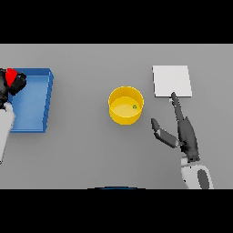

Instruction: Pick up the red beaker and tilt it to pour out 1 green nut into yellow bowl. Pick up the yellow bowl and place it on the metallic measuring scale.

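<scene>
A round yellow bowl (125, 105) sits on the grey table (91, 154) near the middle of the frame. Inside it, on the right side of its floor, lies one tiny green nut (134, 107).

At the upper right of the frame is a flat, pale, square metallic measuring scale (171, 81). It lies on the table, apart from the bowl.

The right hand (184, 132) is at the lower right of the frame, between the bowl and the scale and a bit below them. Its fingers are straight and spread out, so it is open and holds nothing. One long finger points up and its tip reaches the bottom edge of the scale. The thumb sticks out to the left, toward the bowl, but does not touch it.

At the far left of the frame is a blue tray (36, 100) with low walls. The left hand (12, 84) is over the tray's upper left corner. Its dark fingers are wrapped around the red beaker (11, 73), and only a small red part shows above the hand.
</scene>
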